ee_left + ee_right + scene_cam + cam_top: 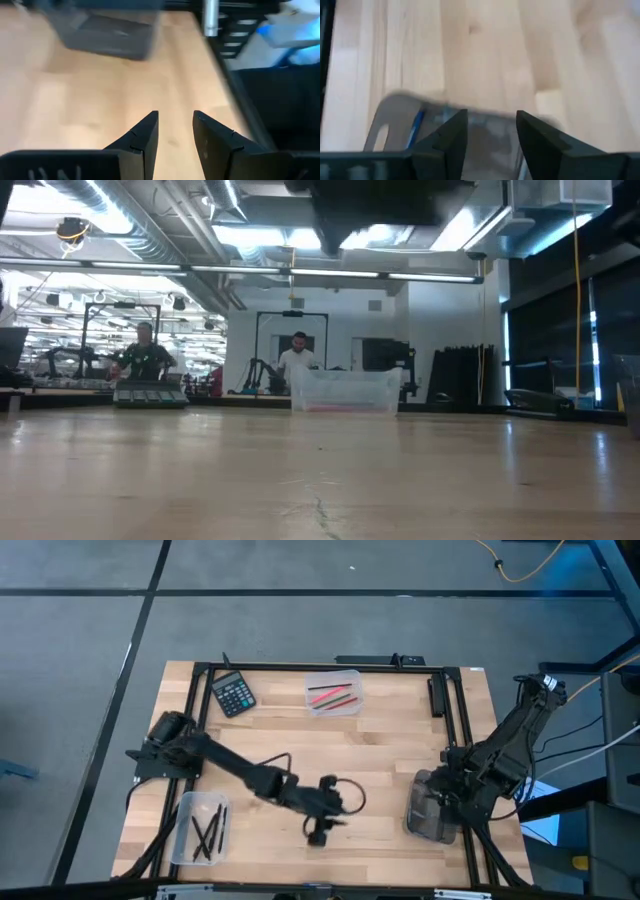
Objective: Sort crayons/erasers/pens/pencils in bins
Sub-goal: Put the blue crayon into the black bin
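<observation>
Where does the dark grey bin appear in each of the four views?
High view: dark grey bin at the table's right edge, under the right gripper.
Low view: partly in it, cut off at the right edge.
Left wrist view: far across the table.
Right wrist view: directly below the gripper.
Shared landmark: the wooden table.

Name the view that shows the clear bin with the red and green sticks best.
The high view: the clear bin lies open from above, its sticks visible. The low view shows only its side wall far off. Neither wrist view shows it.
</observation>
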{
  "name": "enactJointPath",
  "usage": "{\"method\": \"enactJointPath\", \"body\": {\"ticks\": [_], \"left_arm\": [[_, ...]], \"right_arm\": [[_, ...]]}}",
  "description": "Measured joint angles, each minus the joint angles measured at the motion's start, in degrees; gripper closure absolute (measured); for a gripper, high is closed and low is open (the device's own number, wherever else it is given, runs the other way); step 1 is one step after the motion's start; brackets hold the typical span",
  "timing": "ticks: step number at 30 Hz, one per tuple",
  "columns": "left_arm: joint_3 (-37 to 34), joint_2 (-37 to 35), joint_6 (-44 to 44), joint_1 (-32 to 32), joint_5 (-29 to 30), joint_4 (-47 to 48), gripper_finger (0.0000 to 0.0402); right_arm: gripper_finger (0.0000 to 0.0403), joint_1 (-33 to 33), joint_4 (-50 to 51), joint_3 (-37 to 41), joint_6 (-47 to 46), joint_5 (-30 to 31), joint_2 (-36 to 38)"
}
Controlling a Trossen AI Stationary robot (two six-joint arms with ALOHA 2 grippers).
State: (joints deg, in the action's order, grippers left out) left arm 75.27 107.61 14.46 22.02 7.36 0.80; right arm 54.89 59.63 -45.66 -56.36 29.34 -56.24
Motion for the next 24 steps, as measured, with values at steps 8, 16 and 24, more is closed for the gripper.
{"method": "enactJointPath", "body": {"ticks": [8, 16, 24], "left_arm": [[0.0, -0.9, 1.6, 8.7, -1.0, -0.6, 0.0288], [0.0, 1.9, 6.7, 10.9, 5.4, -1.6, 0.0288], [-0.1, 4.9, 18.6, 12.7, 10.3, -4.3, 0.0288]], "right_arm": [[0.0231, 0.0, -11.3, -0.3, 11.9, 9.1, 0.1], [0.0231, -2.5, -22.8, 0.6, 23.9, -8.7, 0.1], [0.0231, -7.6, -24.8, 1.0, 31.2, -8.9, -1.3]]}}
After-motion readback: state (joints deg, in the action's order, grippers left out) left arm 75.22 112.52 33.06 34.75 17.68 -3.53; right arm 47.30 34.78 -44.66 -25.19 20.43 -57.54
